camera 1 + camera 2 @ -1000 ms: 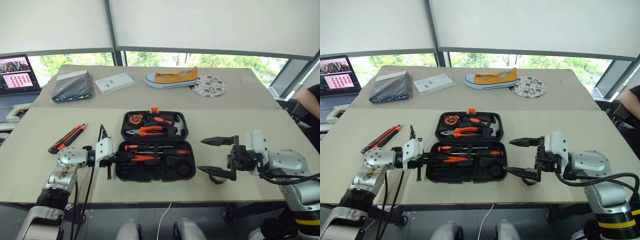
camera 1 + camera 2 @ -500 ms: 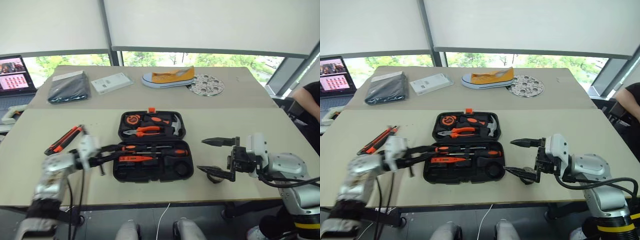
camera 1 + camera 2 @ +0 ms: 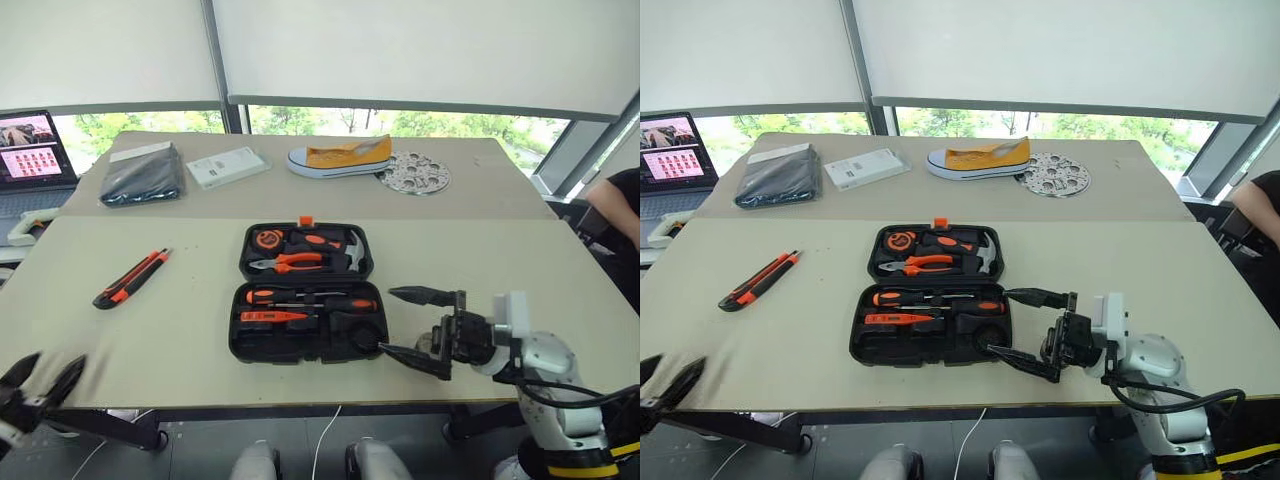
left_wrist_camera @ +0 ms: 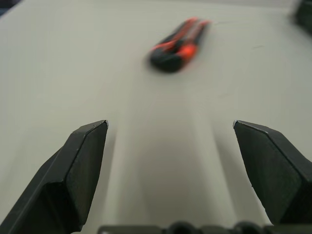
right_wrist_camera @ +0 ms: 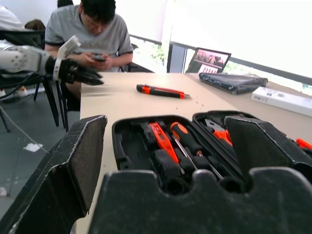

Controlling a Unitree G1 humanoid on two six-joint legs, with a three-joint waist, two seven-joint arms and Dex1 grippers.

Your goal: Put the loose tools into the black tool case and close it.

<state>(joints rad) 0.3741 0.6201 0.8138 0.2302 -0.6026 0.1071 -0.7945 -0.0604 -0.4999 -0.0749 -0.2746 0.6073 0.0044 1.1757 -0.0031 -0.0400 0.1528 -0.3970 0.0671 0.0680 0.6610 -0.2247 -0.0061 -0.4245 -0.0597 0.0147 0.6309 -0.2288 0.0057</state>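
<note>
Case (image 3: 303,292) open mid-table; knife (image 3: 131,278) loose near left edge. Left gripper (image 3: 40,379) wide open, empty; right gripper (image 3: 412,327) wide open, empty.

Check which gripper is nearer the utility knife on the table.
Left. The left gripper hovers open off the table's near-left corner, facing the utility knife. The right gripper sits open beside the tool case, further away.

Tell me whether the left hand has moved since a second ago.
Yes. The left hand has pulled away from the black tool case, out to the table's near left edge, and now stands open short of the utility knife.
</note>
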